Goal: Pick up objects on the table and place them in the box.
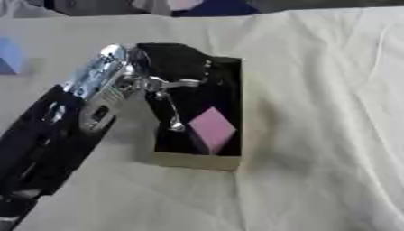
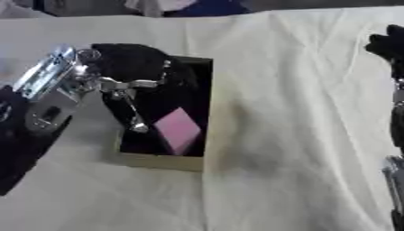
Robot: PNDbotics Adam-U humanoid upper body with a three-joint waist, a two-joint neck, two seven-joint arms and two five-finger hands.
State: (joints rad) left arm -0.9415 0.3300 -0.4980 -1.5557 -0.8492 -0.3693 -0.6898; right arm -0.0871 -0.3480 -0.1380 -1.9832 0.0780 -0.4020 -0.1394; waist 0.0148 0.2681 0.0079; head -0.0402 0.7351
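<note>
A tan box (image 1: 197,161) with a dark inside stands on the cream cloth near the middle of the table. A pink block (image 1: 211,128) lies tilted inside it, toward the front right. My left arm comes in from the lower left, and my left hand (image 1: 172,61) hovers over the back of the box. It is open, with one silver finger (image 1: 170,113) stretching down into the box just left of the pink block, and it holds nothing. My right hand (image 2: 387,43) shows as a dark shape at the right edge, away from the box.
A light blue block (image 1: 8,56) sits on the cloth at the far left edge. The cream cloth (image 1: 331,135) spreads wide to the right of the box and in front of it. Dark shapes line the far table edge.
</note>
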